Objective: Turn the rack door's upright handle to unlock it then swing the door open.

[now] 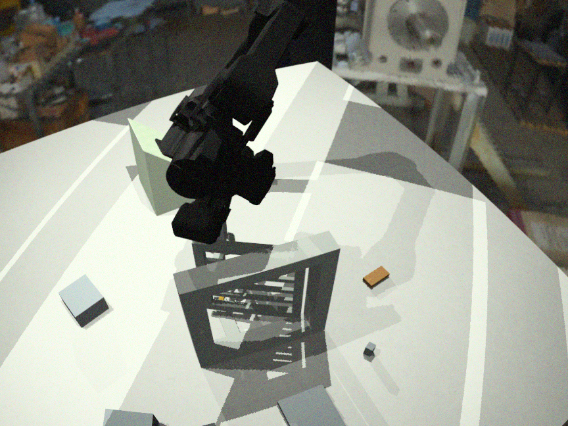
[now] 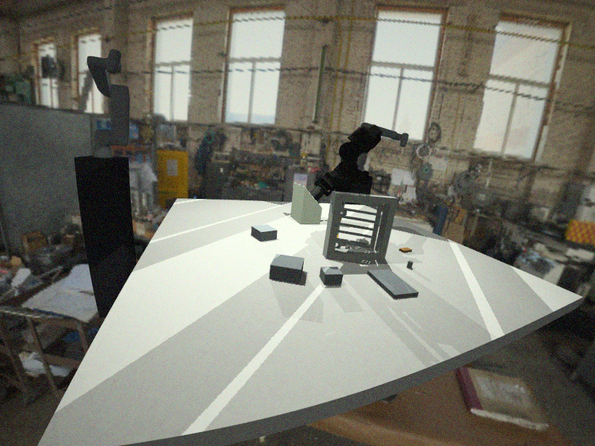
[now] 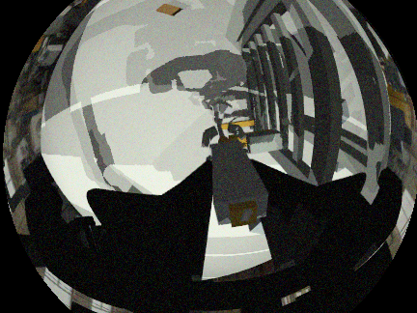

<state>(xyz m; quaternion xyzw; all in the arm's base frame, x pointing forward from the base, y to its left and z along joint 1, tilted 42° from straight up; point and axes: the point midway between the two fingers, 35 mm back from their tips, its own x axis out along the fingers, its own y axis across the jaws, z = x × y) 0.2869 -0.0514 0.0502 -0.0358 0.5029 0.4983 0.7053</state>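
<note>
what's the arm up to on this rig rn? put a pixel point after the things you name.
The arm's end effector [image 3: 230, 166] is clamped on the rack door's handle [image 3: 236, 176]. The door [image 1: 233, 248] stands partly swung out from its frame [image 1: 187, 316] [image 2: 331, 225], on the arm's side; whether it's past 80 degrees, I can't tell. Letting go and backing off are still to do. The orange block [image 1: 376, 275] [image 2: 405, 249] [image 3: 169, 9] sits on the table beside the frame.

Top view—high, steeply downward; exterior—lower, table shared.
</note>
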